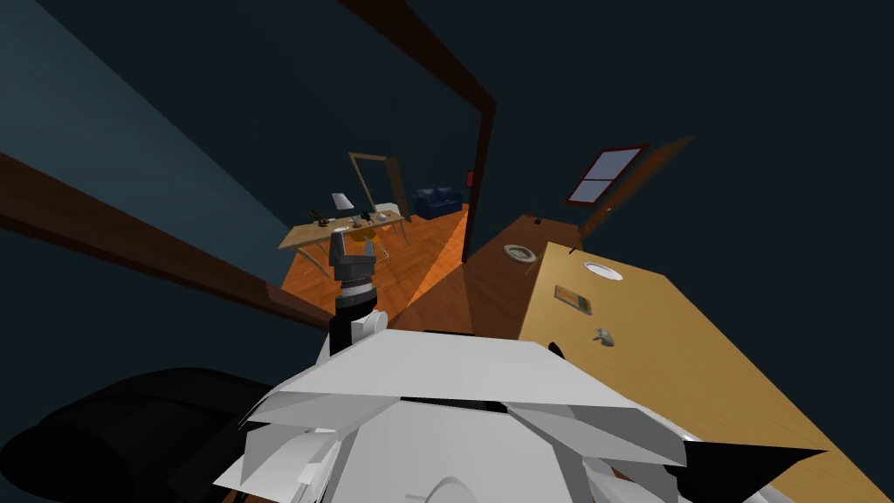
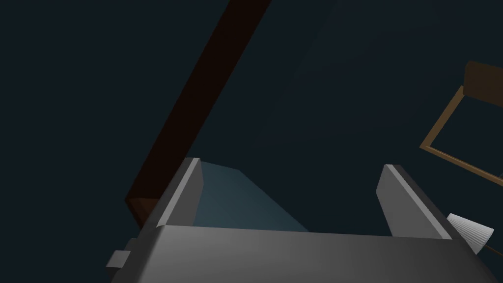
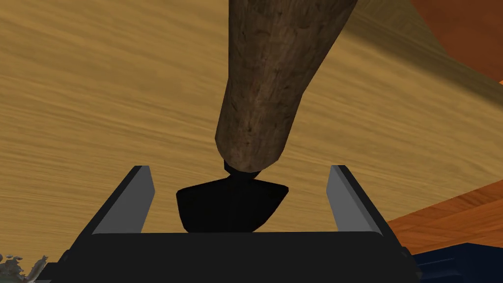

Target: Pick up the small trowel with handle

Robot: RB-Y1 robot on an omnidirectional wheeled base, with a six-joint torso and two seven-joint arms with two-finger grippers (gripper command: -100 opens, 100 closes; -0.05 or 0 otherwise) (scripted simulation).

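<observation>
wood-handled trowel [image 3: 265,88] lies between fingers (spread wide) of the right hand [image 3: 239,169].

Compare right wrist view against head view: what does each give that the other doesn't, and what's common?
Right wrist view gives the right gripper, fingers open either side of the black blade without touching it, and the trowel with its brown handle, close over the light wooden table. Head view gives the left gripper, open, raised ahead of the chest, plus a white plate and a flat brown item lying farther along the tabletop. Both share that tabletop and the orange floor.
</observation>
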